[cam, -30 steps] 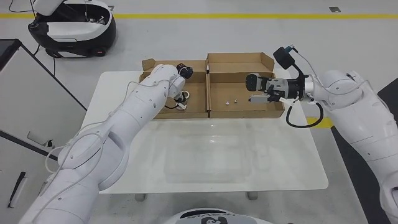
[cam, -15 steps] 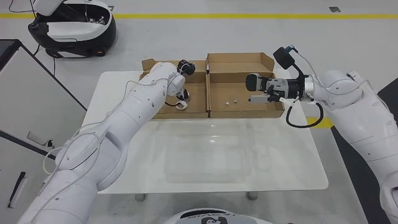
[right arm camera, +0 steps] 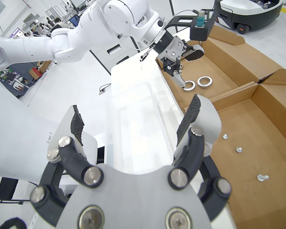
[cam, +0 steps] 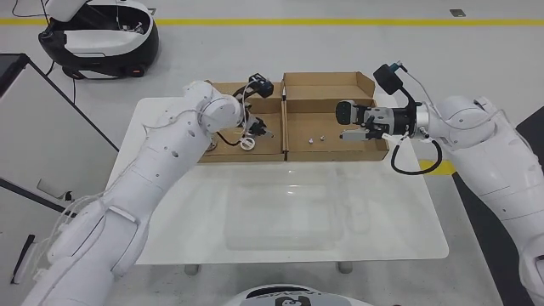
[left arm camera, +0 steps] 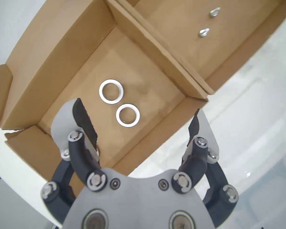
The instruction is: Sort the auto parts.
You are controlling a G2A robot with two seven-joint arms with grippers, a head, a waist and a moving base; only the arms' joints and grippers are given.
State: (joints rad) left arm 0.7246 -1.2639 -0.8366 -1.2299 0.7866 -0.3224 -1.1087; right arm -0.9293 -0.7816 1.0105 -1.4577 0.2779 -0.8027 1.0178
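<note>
Desk [cam: 408, 221] carried two open cardboard boxes side by side, their walls touching. Sorting looked well along, judging by the contents.

- Left box [left arm camera: 62, 55]: one ring [left arm camera: 101, 91] and a second ring [left arm camera: 118, 116] lay flat on the floor, just beside each other, apparently not touching.
- Right box [left arm camera: 181, 8]: small fasteners [left arm camera: 203, 32] lay scattered along the floor, well apart from the rings. Like was kept with like, presumably the whole point of using two boxes.

Left gripper [left arm camera: 138, 115] hung over the left box near its front wall, jaws spread wide with nothing between them.
- Its own wrist view put both rings below it and a little ahead, the nearer one roughly in line with the gap between the fingers.
- In the right wrist view the gripper was tilted, with the lower finger close over the nearer ring. Could not tell if it touched.
- The open, empty jaws over parts already lying flat suited a drop-off more than a pick-up. That is a judgement only.

Right gripper [right arm camera: 133, 117] sat at the outer side of the right box, above the box edge, pointing across toward the other arm. Its jaws were also wide and empty.
- The fasteners lay on the box floor off to one side of it and lower down, none between the fingers.
- Holding it at the box edge kept it out of the left arm's way, which seemed the likely reason for the pose.
</note>
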